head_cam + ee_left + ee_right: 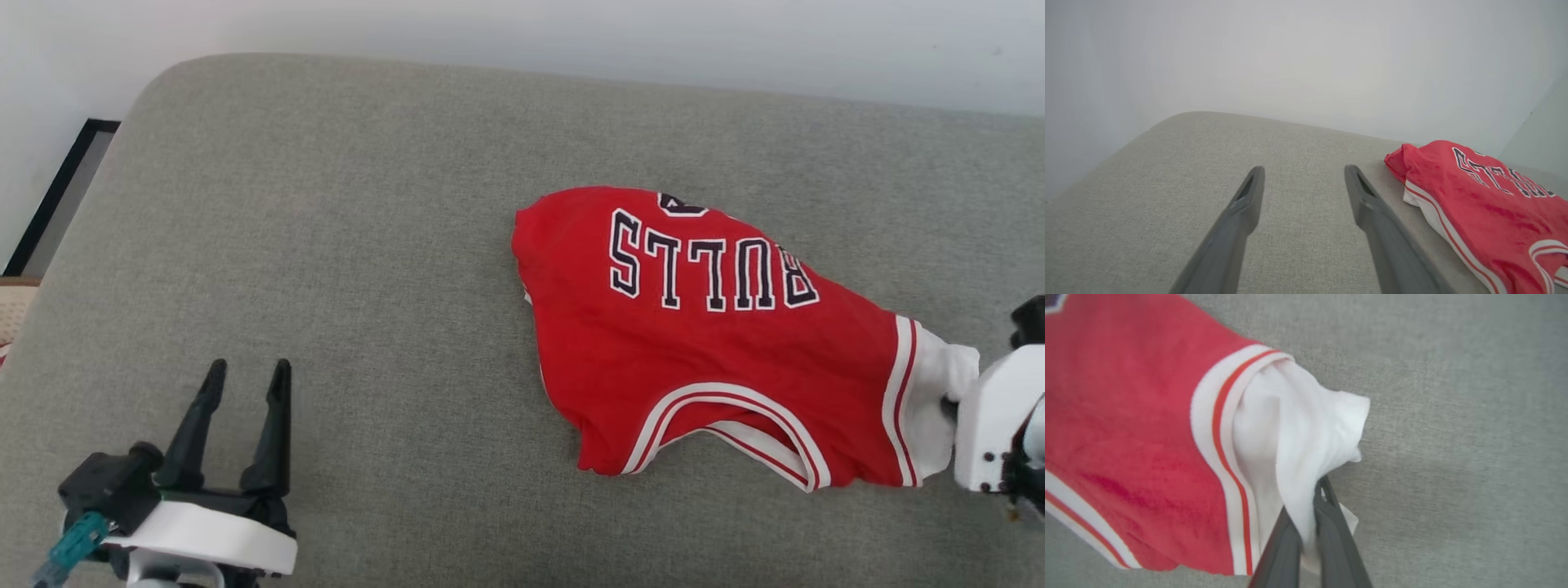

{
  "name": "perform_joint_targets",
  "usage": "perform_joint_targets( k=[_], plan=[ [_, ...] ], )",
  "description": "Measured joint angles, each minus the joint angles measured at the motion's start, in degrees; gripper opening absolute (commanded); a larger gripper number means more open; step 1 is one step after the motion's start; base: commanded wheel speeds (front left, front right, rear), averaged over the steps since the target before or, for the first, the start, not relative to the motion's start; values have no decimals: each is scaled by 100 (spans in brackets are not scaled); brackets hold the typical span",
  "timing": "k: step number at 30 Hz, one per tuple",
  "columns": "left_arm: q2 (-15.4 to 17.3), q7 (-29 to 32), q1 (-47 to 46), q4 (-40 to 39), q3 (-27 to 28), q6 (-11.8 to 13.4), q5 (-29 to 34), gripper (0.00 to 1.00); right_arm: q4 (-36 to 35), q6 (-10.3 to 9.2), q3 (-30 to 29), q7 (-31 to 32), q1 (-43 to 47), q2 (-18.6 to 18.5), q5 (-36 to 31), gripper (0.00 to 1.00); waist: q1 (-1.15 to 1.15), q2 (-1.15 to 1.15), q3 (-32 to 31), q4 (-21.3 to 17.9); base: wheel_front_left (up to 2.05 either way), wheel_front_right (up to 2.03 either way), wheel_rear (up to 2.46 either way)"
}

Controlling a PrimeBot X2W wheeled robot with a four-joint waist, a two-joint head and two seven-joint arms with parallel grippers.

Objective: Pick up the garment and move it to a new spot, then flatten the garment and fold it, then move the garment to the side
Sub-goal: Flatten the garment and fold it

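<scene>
**Right fingers pinched the jersey's white sleeve**

The garment (694, 343), a red jersey, lay loosely crumpled on the right part of a grey cushion (326, 204). It was well apart from the cushion's rounded far left corner and some way in from the far edge. Its black "BULLS" lettering faced up and read upside down in the head view. The striped neck trim pointed to the near side.

Its white sleeve (1298, 428) reached out toward the right and was gathered into a bunch. The right gripper (1316, 494) had its two dark fingers pressed together on this sleeve, with the white cloth caught between them.

The left gripper (248, 367) was at the near left part of the cushion, well apart from the garment. Its fingers were spread wide and had hold of nothing. A pale wall (571, 33) stood behind the far edge.
</scene>
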Motion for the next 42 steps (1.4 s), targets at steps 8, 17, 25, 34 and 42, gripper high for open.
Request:
perform_joint_targets(
  k=[8, 17, 25, 34, 42],
  plan=[
    [237, 319, -391, 162, -563, 0, -622, 100, 845, -1, 216, -401, -421, 129, -133, 100, 0, 0, 72, 52, 0, 0, 0],
    [895, 2111, -1081, -274, -1076, 0, -1818, 100, 252, -1, 242, -843, -525, 405, -92, 100, 0, 0, -36, -336, 0, 0, 0],
    [1277, 3899, -1709, -405, -1357, 289, -2225, 100, -412, -1, 126, -1655, -446, 936, -261, 100, 0, 0, -107, -879, 0, 0, 0],
    [1371, 5478, -2309, -146, -1659, 709, -2636, 100, -636, -1, 121, -2484, -413, 1502, -460, 100, 0, 0, -125, -1448, 0, 0, 0],
    [1408, 6606, -2675, 249, -1933, 1228, -2808, 100, -705, -1, 320, -2687, -361, 1673, -305, 100, 0, 0, -23, -1891, 0, 0, 0]
  ],
)
